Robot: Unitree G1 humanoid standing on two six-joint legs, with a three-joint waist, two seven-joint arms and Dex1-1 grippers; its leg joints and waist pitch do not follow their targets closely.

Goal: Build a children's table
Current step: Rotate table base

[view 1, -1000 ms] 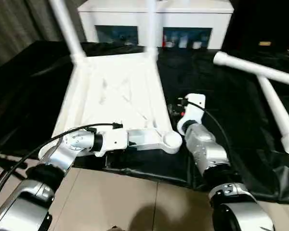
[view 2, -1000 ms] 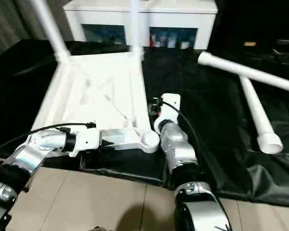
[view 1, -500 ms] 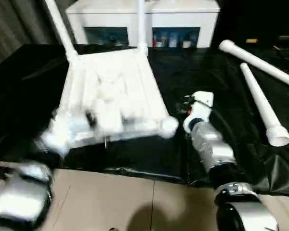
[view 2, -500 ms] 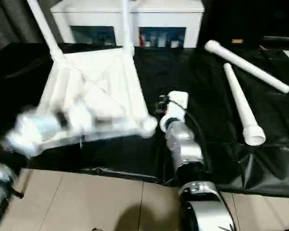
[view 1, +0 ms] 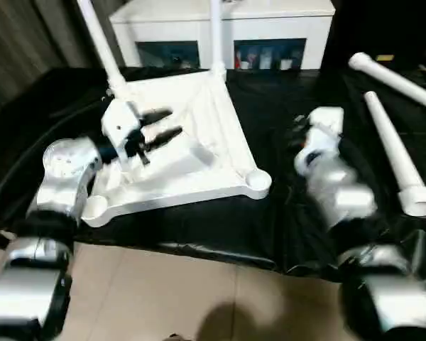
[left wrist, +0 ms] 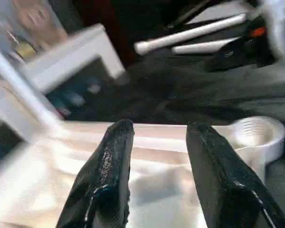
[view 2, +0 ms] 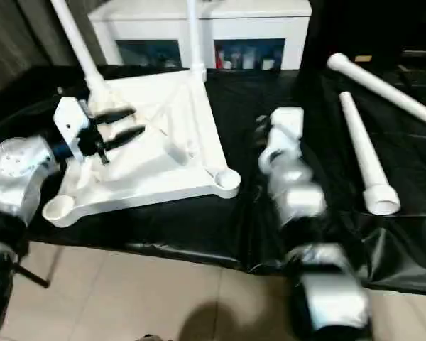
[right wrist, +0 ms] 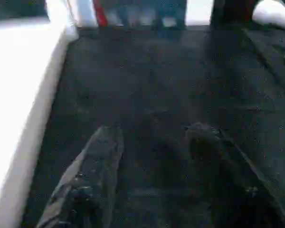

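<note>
Left tool (view 1: pixel 158 126), off the tabletop's (view 1: pixel 199 153) near rim it gripped a second ago, hovers over the ribbed underside, fingers apart and empty; right tool (right wrist: pixel 154 142), also parted, is above black cloth (view 1: pixel 284 142). Two legs stand screwed in; two loose legs (view 1: pixel 394 153) await fitting

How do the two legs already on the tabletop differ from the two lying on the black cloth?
The fitted legs stand upright in the far corner sockets of the tabletop; the loose legs lie flat on the cloth to the right. The fitted ones are joined to the top; the loose ones lie apart from it. All four are white tapered tubes.
</note>
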